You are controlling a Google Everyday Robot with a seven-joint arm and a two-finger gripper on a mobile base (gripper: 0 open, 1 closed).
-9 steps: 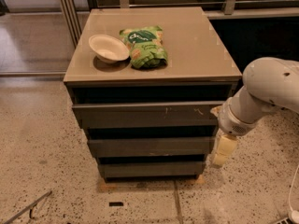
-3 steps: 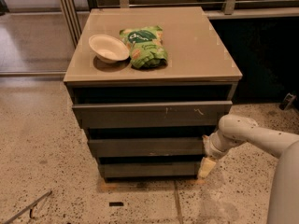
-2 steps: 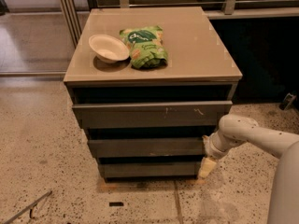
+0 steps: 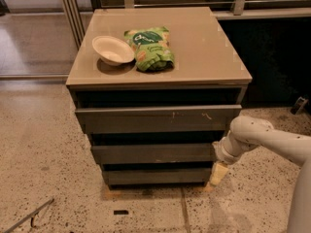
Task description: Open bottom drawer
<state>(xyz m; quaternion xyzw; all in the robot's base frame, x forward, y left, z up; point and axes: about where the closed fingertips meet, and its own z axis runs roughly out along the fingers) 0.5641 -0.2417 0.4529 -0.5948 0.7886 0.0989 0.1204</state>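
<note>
The bottom drawer (image 4: 158, 176) is the lowest and slimmest of three grey-brown handleless fronts in a low cabinet. Its plain flat front sits level with the ones above. My gripper (image 4: 218, 174) hangs from the white arm (image 4: 265, 139) at the drawer's right end, close beside the cabinet's lower right corner and just above the floor. It points downward.
On the cabinet top (image 4: 204, 47) lie a white bowl (image 4: 112, 49) and a green chip bag (image 4: 149, 48). The top drawer (image 4: 155, 118) has white scratches; the middle drawer (image 4: 153, 153) lies below it. Speckled floor (image 4: 48, 169) surrounds the cabinet. A dark wall stands at the right.
Since three seconds ago my arm has dropped and swung low, bringing the gripper down from the middle drawer's height to the bottom drawer's right end. Over the last second it hardly moved.
</note>
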